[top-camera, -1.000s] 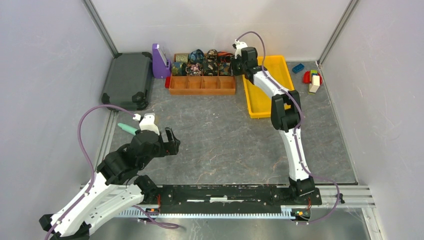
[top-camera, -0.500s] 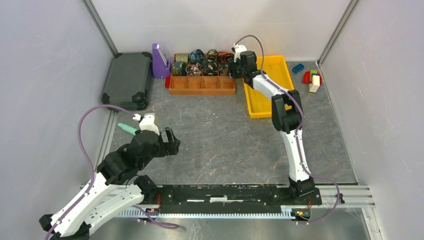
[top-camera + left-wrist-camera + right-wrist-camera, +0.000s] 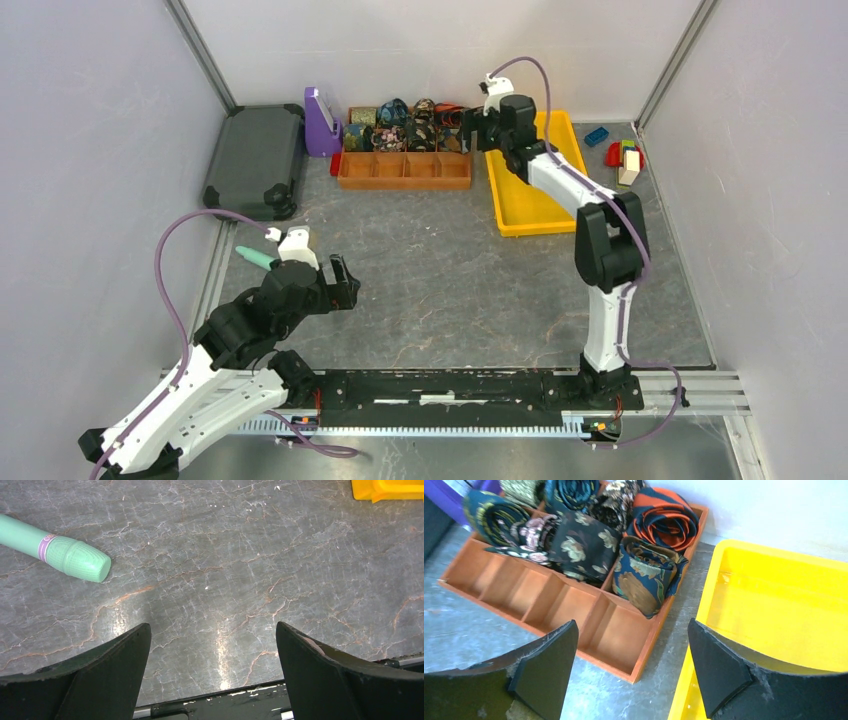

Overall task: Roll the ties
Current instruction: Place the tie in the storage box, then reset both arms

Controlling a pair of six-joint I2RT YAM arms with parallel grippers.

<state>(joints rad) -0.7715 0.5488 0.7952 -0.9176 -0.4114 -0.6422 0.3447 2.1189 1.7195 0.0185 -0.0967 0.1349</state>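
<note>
Right wrist view: the right pincer [image 3: 631,630] hangs spread and empty; just ahead of it, coiled patterned fabric ties [image 3: 589,545] fill the far cells of an orange divided wooden tray [image 3: 544,605]. The left pincer [image 3: 212,630] gapes empty too.

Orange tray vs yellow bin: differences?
The tray is split into small compartments; the bin is one open well. The tray holds rolled ties in its far row; the bin shows nothing where visible. Both are shallow, open-topped, side by side.
</note>
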